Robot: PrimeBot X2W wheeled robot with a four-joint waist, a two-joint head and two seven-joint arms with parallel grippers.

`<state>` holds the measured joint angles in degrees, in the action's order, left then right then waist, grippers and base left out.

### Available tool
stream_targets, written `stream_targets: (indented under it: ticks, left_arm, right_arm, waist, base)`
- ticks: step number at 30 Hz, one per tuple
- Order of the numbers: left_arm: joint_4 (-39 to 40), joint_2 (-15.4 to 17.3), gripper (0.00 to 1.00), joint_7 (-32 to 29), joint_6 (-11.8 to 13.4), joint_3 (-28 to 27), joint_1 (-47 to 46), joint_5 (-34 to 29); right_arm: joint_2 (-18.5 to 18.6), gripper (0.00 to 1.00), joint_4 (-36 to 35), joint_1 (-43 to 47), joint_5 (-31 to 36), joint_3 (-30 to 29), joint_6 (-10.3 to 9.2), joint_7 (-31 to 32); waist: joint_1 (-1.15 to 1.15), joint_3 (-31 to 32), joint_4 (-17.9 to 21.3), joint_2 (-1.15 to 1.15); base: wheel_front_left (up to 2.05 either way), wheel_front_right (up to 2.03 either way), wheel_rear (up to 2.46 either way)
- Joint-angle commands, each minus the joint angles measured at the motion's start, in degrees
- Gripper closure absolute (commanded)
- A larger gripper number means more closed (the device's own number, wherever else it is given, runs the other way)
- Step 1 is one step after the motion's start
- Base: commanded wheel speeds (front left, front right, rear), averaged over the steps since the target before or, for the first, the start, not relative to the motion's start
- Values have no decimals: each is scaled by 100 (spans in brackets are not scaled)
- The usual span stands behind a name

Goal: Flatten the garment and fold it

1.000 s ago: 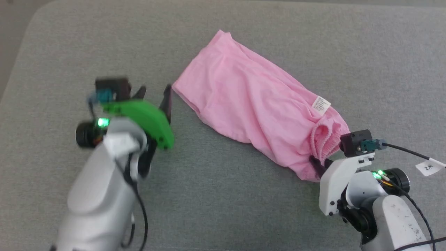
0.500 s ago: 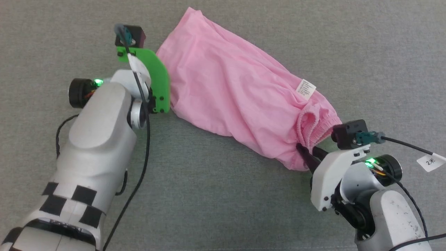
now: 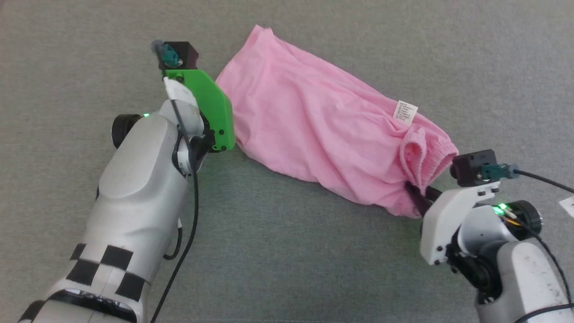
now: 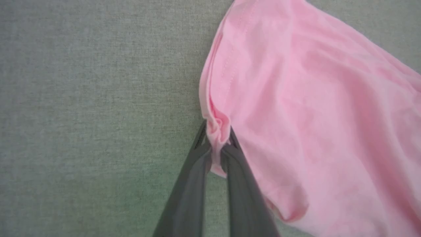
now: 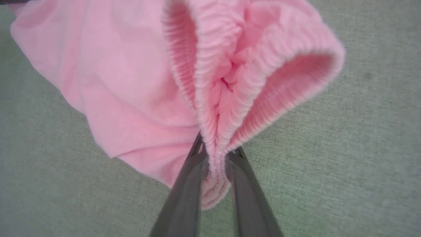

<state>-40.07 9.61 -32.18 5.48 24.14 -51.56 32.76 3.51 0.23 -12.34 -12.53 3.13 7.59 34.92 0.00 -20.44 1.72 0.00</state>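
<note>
We hold the shorts (image 3: 323,130), bunched on the grey cloth (image 3: 287,260), with our left gripper (image 4: 217,148) clamped on the hem (image 4: 213,121) far from the label (image 3: 405,111) and our right gripper (image 5: 215,161) clamped on the waistband (image 5: 210,98) near it, so flattening and folding remain.

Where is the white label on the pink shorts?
In the head view, the label lies near the right end of the shorts, just above the gathered waistband that the right end effector pinches.
</note>
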Motion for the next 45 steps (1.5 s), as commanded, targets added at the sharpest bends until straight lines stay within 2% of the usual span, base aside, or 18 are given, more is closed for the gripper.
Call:
stream_targets:
  ticks: [1,6,11,15,20,24,28,29,30,31,40,42,45]
  left_arm:
    - [63,31,100,38,-71,-47,137,109]
    - [464,52,100,236,-176,-229,601,393]
    - [990,132,100,401,-89,-393,1341,601]
    - [1511,148,100,538,71,-542,2065,779]
    - [2285,107,100,767,419,-734,3218,974]
    - [2610,2,100,803,626,-732,3928,1082]
    - [2667,-47,100,853,747,-743,4152,1101]
    - [2676,-47,79,879,761,-751,4173,1096]
    - [2689,-36,6,900,780,-757,4187,1081]
    - [2711,-15,0,945,801,-775,4190,1056]
    - [3210,251,0,1134,903,-1010,4196,981]
    - [3417,363,0,1412,859,-1101,4167,861]
    - [3747,425,0,2260,745,-1344,4154,646]
  right_arm:
    - [79,100,-13,-82,-34,-60,-10,86]
    - [542,100,103,-111,-326,-176,-10,472]
    - [966,100,280,-91,-757,-135,-10,861]
    - [1212,100,433,-73,-1208,-72,-10,1116]
    - [1564,100,664,-53,-1524,159,-10,1391]
    - [1604,100,903,-32,-1576,242,-10,1360]
    - [1565,100,1096,-17,-1372,195,-10,1234]
    - [1529,64,1115,-23,-1352,182,-10,1165]
    - [1499,0,1150,-24,-1320,185,-10,1112]
    - [1480,0,1188,-17,-1282,186,-10,1083]
    - [1421,0,1020,120,-1356,18,-10,828]
    - [1400,0,871,175,-1324,-81,-10,692]
    - [1281,0,719,255,-1132,-277,-10,439]
  waist:
    - [0,239,-187,0]
    - [0,563,-390,0]
    - [0,790,-532,0]
    - [0,900,-621,0]
    - [0,999,-668,0]
    - [0,1068,-701,0]
    - [0,1124,-710,0]
    - [0,1132,-707,0]
    - [0,1153,-702,0]
    - [0,1182,-695,0]
    - [0,1488,-612,0]
    - [0,1541,-587,0]
    - [0,1569,-543,0]
  base:
    - [0,0,0]
    - [0,0,0]
    - [0,0,0]
    - [0,0,0]
    - [0,0,0]
    - [0,0,0]
    - [0,0,0]
    - [0,0,0]
    - [0,0,0]
    - [0,0,0]
    - [0,0,0]
    - [0,0,0]
    - [0,0,0]
